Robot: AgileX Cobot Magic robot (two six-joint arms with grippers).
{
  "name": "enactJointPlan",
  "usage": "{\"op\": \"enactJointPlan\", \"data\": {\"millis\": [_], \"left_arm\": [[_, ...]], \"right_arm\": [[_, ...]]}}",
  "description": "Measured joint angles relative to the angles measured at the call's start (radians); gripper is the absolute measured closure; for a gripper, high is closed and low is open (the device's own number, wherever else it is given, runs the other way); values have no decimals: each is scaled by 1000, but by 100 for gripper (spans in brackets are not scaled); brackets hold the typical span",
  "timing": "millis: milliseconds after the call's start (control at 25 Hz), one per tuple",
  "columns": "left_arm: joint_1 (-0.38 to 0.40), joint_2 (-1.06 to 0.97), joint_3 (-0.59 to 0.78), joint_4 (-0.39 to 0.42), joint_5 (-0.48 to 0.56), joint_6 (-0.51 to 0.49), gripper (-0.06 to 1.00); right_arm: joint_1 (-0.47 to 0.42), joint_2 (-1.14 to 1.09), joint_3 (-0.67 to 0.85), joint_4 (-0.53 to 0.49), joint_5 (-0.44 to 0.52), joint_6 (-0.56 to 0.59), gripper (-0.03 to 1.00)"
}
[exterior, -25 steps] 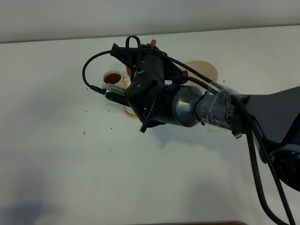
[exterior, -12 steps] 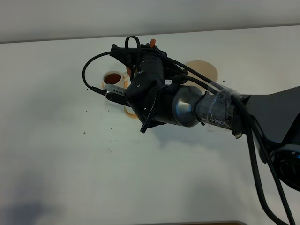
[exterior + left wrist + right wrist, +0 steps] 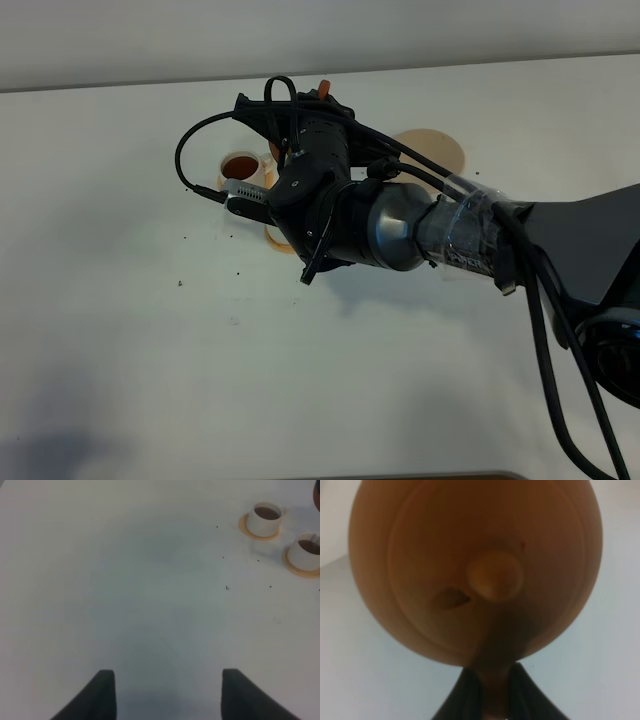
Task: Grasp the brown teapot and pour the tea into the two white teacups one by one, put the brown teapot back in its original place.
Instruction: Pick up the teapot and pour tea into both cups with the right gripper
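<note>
- Two white teacups (image 3: 264,519) sit on orange coasters (image 3: 302,569), and both hold dark tea (image 3: 268,513), as my left wrist camera shows.
- My right claw (image 3: 495,690) is clamped shut on the handle of the brown teapot (image 3: 475,570); in my right wrist camera the pot's lid and knob fill almost the whole picture.
- My left claw (image 3: 167,695) is spread wide and holds nothing, hanging above bare white table (image 3: 125,580), well apart from the teacups.
- From the high camera, my right arm (image 3: 400,225) reaches over the cups and hides the nearer one; only the farther cup with its tea and a sliver of coaster show beside it.
- The beige saucer (image 3: 440,148), the pot's home, lies just beyond my arm, on the far side from the cups, and looks empty.
- I judge the pouring to be at or near its end, since both cups look filled; I cannot tell whether tea is running now.
- Next, I should level the pot, carry it over to the saucer, set it down squarely and only then release.
- The high camera shows the saucer, which neither wrist camera shows; the left wrist camera alone shows both cups; the right wrist camera alone shows the pot plainly.
</note>
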Motion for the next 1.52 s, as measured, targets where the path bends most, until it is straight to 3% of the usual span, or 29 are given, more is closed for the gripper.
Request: {"op": "enactJointPlan", "data": {"millis": [440,560,920,1520], "left_arm": [[0,0,0,0,0,0,47],[0,0,0,0,0,0,47],[0,0,0,0,0,0,47],[0,0,0,0,0,0,47]], "right_arm": [[0,0,0,1,2,0,87],[0,0,0,40,4,10,87],[0,-8,0,236,115,164,87],[0,-194,-26,769,402,400,87]]}}
